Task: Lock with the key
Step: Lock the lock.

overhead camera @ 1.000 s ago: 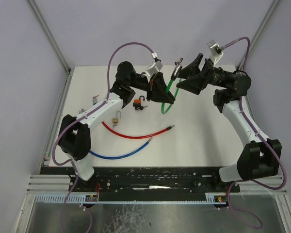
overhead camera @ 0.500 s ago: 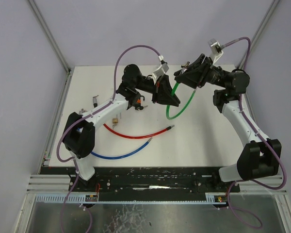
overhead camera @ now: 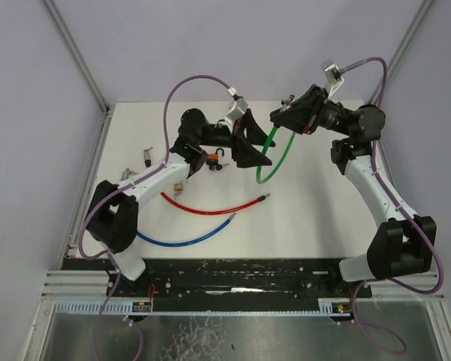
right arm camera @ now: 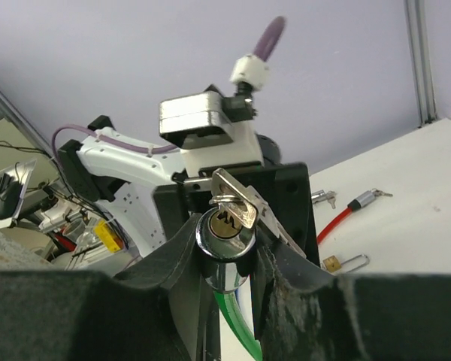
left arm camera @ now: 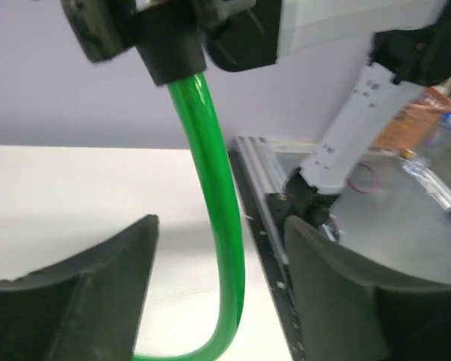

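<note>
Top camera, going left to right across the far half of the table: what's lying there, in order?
lock heads of the blue and red cable locks, with keys in them → brass padlock → orange padlock

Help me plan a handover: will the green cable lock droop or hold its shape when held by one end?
Probably semi-stiff: the green cable hangs from the right pincer in one smooth curve, not limp. Its shiny lock head likely makes that end heavy and slippery.
</note>
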`<state>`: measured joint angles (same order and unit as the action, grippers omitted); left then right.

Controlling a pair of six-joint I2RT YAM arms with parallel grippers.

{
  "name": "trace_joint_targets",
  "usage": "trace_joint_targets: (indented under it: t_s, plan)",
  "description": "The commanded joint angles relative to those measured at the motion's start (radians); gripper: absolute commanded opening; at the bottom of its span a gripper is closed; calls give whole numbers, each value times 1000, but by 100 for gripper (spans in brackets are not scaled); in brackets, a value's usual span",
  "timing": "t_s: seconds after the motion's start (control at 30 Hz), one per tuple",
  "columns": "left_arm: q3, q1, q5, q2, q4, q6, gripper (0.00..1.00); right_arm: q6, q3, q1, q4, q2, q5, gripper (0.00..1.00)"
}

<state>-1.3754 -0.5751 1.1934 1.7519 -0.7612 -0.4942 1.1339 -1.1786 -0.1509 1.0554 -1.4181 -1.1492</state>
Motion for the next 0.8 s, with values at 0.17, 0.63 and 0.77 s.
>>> trace_joint_targets:
  t_s: [0.17,0.63,0.77]
  plan:
    - [358,-39,-747,-318,-47,359,95,-332,-109,27,-457,34,93,0]
    - [259,-298,-1375,-220,76,638,98,-645,-233,11,-972,38,470,0]
    - [133,-299,-1431,-119,175,638,84,-649,-229,10,-986,49,495,0]
